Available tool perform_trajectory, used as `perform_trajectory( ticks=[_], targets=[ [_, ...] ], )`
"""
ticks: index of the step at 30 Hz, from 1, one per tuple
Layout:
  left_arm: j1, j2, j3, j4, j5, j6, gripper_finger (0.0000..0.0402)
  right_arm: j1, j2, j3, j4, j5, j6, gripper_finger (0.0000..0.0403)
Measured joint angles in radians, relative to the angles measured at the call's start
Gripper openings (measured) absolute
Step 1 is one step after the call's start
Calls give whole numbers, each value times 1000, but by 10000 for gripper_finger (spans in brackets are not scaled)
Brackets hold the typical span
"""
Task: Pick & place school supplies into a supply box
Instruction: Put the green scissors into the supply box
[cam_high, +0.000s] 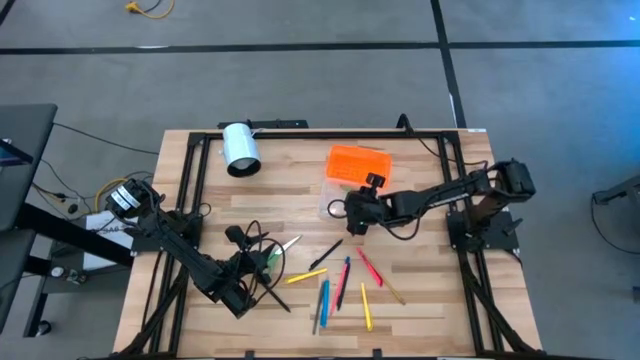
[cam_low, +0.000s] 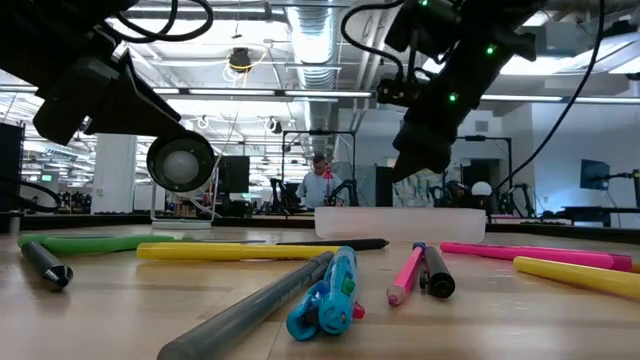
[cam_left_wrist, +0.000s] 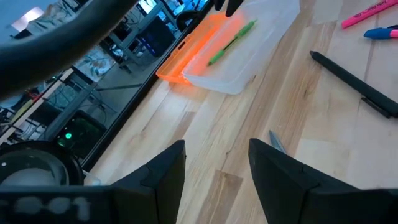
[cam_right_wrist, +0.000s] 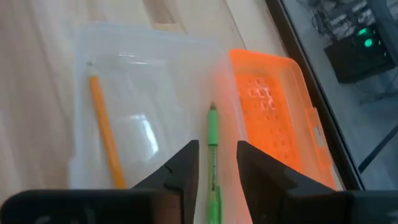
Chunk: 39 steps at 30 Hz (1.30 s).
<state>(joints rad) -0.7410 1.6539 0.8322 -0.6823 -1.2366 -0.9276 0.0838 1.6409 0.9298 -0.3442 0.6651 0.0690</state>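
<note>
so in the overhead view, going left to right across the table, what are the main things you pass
Left end effector → white cylinder → yellow pencil → blue pen → right end effector → orange box lid → pink pen.

Supply box (cam_right_wrist: 155, 81) clear, lid (cam_right_wrist: 273, 118) orange; green pen (cam_right_wrist: 213, 146), orange pencil (cam_right_wrist: 106, 134).

Wooden butcher-block desk (cam_high: 300, 210) stands on a grey floor (cam_high: 300, 80) crossed by dark tape lines (cam_high: 250, 46). Behind it, an open lab: ceiling strip lights (cam_low: 270, 92), exposed ducting (cam_low: 315, 50), workstations, one person (cam_low: 322, 182) standing far back.
</note>
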Motion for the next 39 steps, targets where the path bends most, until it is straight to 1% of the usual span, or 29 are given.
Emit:
perform_trajectory(
  ticks=[2, 5, 9, 16, 19, 23, 26, 29, 32, 35, 39],
  targets=[
    [0, 0, 0, 0, 4, 0, 169, 24, 0, 0, 9, 18, -15, 106],
    [0, 0, 0, 8, 40, 0, 169, 69, -7, 0, 27, 29, -36, 107],
    [1, 0, 1, 29, 130, 1, 169, 143, -27, 1, 45, 47, -66, 107],
    [2, 0, 3, 26, 420, -6, 169, 285, -77, 0, 28, 75, -62, 107],
    [14, 0, 3, 27, 533, -11, 169, 339, -95, 0, 26, 95, -62, 107],
    [46, -1, 3, 31, 715, -20, 169, 397, -111, 0, 16, 98, -51, 107],
    [63, -1, 3, 72, 761, -2, 169, 440, -117, -1, -5, 103, -34, 107],
    [80, -1, 3, 101, 764, 27, 169, 480, -118, -1, -29, 152, 3, 107],
    [106, -1, 3, 98, 788, 27, 169, 513, -118, -14, -44, 196, 35, 107],
    [141, -1, 3, 98, 850, 28, 169, 541, -118, -24, -80, 213, 84, 107],
    [193, -2, 3, 99, 951, 42, 169, 576, -118, -24, -172, 234, 196, 107]
  ],
)
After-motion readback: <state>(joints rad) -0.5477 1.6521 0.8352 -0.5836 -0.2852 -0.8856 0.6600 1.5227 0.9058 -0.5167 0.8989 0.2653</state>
